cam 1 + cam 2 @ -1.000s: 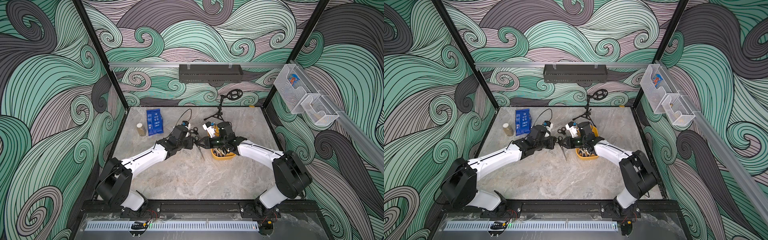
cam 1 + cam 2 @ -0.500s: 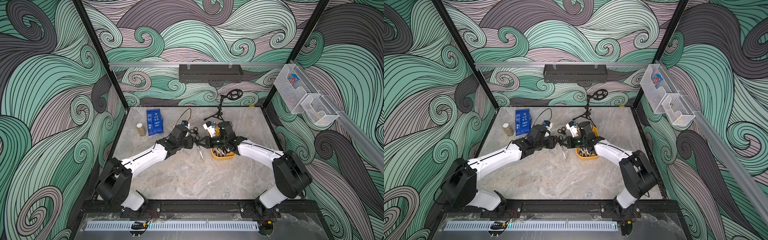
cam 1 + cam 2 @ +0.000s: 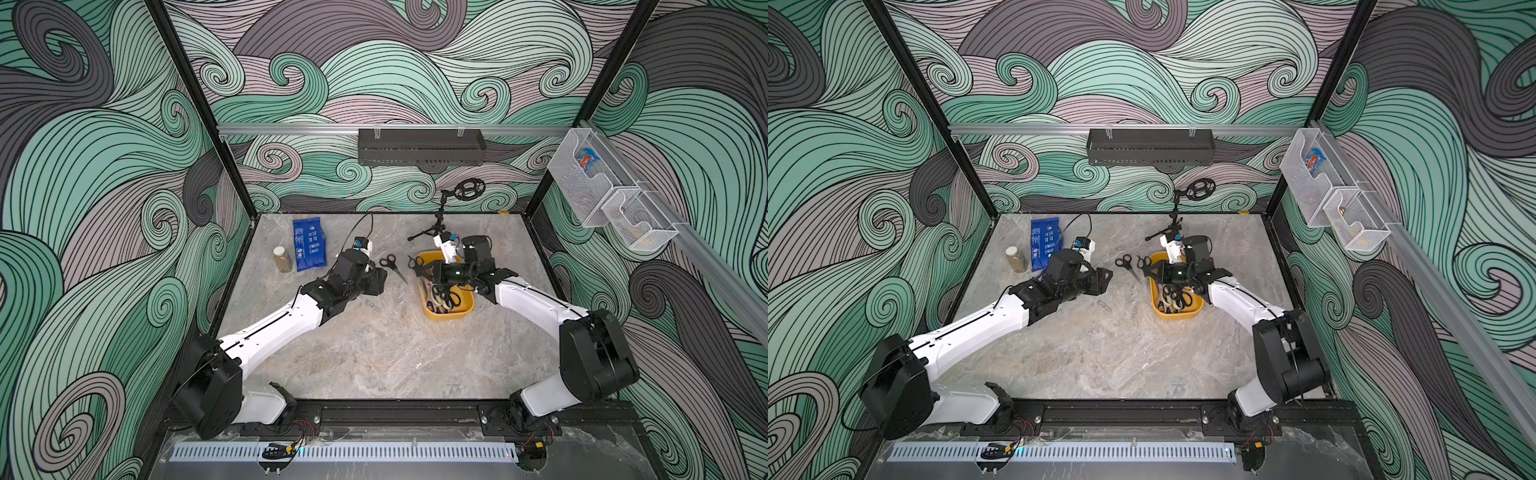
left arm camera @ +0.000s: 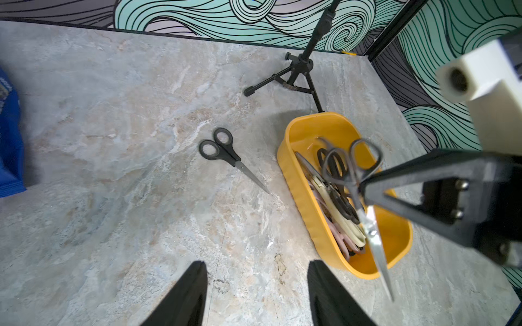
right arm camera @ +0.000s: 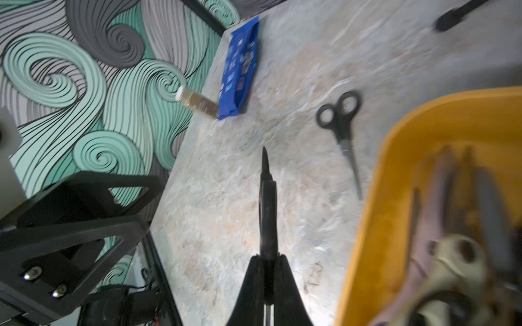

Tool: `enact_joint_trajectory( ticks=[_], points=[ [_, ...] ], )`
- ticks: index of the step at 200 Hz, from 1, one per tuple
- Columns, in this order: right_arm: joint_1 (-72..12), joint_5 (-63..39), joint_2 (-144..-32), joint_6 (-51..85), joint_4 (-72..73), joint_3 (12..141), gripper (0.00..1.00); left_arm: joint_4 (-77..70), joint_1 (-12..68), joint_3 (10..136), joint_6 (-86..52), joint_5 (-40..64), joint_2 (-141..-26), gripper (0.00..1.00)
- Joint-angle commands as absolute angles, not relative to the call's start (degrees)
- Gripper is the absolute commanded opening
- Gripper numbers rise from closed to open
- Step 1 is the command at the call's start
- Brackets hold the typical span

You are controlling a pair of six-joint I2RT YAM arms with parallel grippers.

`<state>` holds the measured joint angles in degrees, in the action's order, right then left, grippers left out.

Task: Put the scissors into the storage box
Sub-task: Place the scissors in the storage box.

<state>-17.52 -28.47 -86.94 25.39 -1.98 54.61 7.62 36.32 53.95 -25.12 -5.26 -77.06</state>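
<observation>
Both top views: right gripper clamped on held pair, dark handles, above storage box rim; loose pair flat on table just beside box. Left wrist: left gripper jaws apart, empty; several scissors lie inside box. Right wrist: held pair edge-on between pinched fingers.

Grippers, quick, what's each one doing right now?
Left gripper: open, holding nothing.
Right gripper: shut on a pair of dark-handled, metal-bladed scissors.
</observation>
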Motion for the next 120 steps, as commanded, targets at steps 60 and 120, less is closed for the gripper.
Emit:
enact_joint_trajectory(
  ticks=[60, 120],
  points=[
    [-15.5, 4.3, -87.8, 8.1, -21.9, 59.3, 0.11, 9.7, 33.7, 55.3, -28.4, -2.9, -83.3, 0.60],
    [-19.8, 13.1, -93.8, 6.4, -22.8, 59.4, 0.12, 12.2, 32.5, 58.5, -29.2, 0.8, -90.2, 0.59]
  ],
)
